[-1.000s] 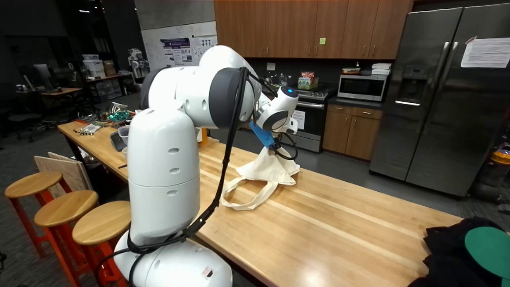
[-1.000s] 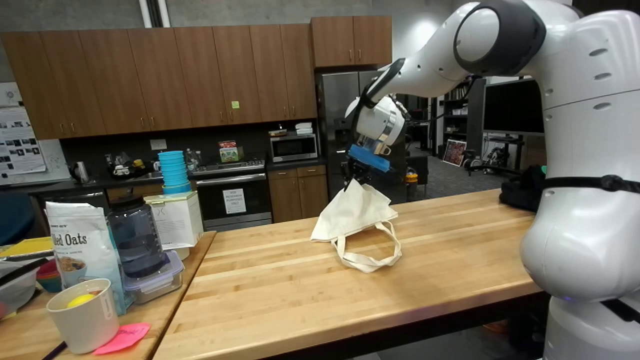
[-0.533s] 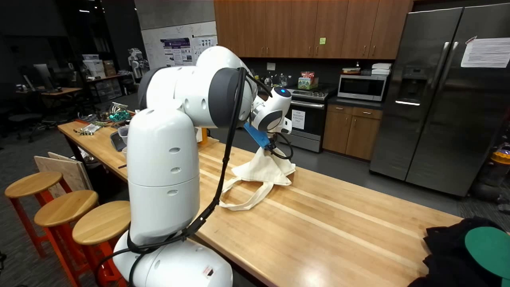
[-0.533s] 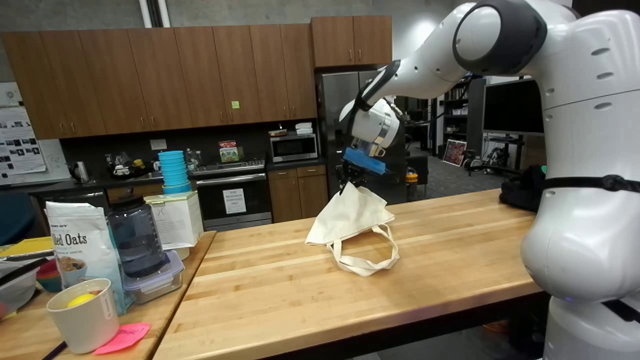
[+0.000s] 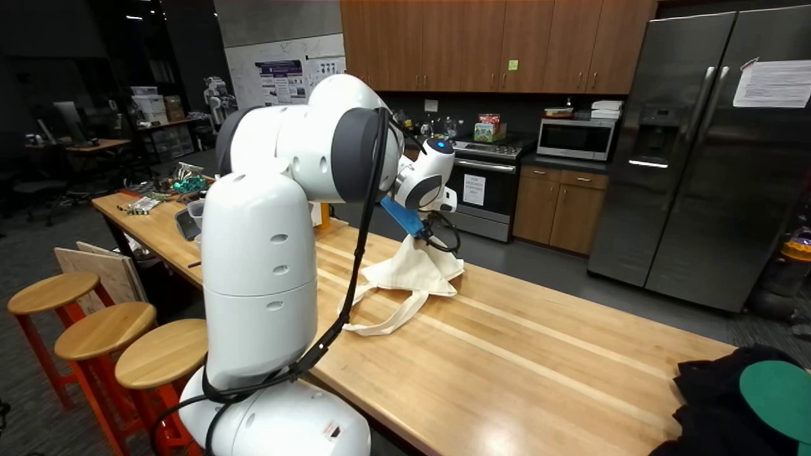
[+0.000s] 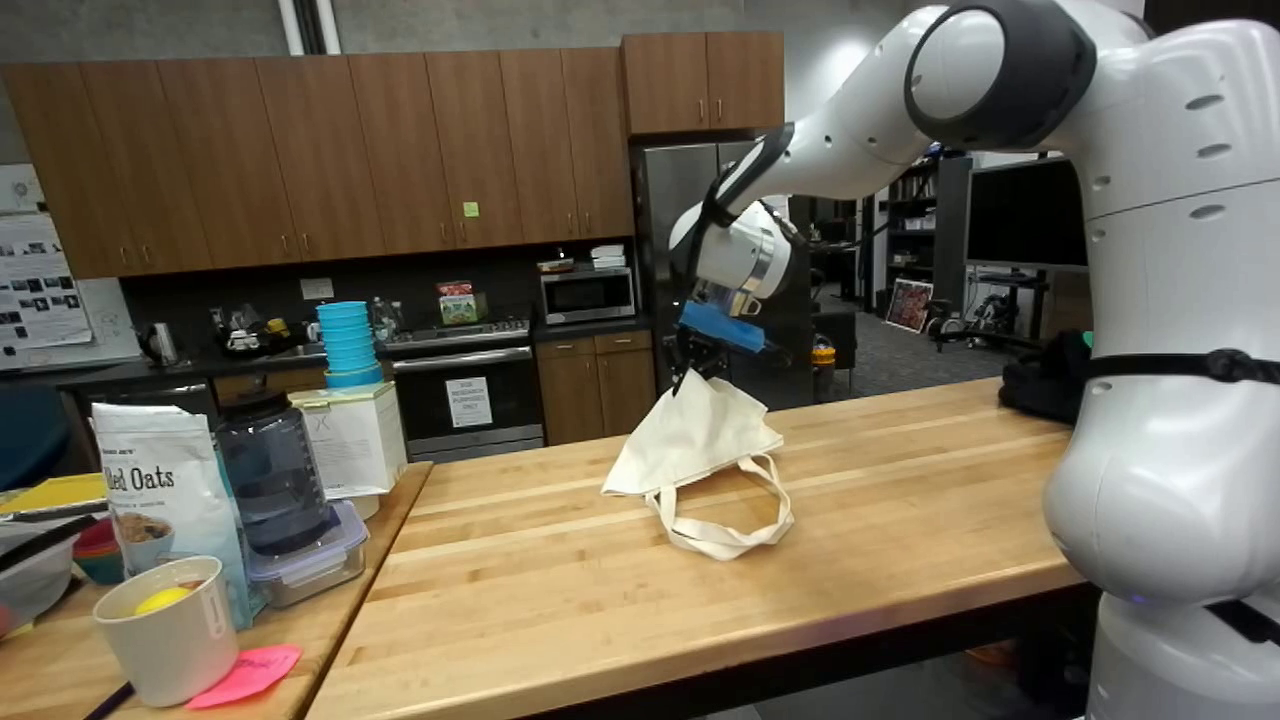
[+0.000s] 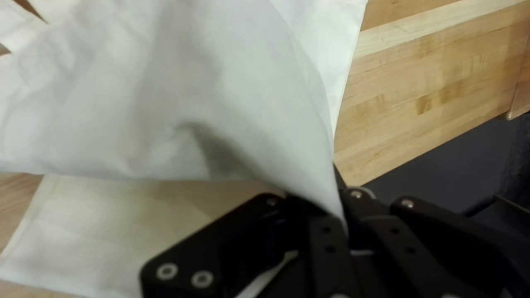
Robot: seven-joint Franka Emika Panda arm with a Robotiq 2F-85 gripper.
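A long, pale striped wooden table stands before flat brown wooden kitchen cabinets, a black two-fingered gripper clenching the peak of the cream cloth tote bag draped on it.

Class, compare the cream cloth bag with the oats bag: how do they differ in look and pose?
Look: the cloth bag looks plain cream, while the oats bag is printed, white and blue.
Parts: the cloth bag has looped straps; no straps show on the oats bag.
Pose: the cloth bag drapes down, pinched by the end effector; the oats bag stands roughly upright, ungripped.
Both are bags, largely pale.
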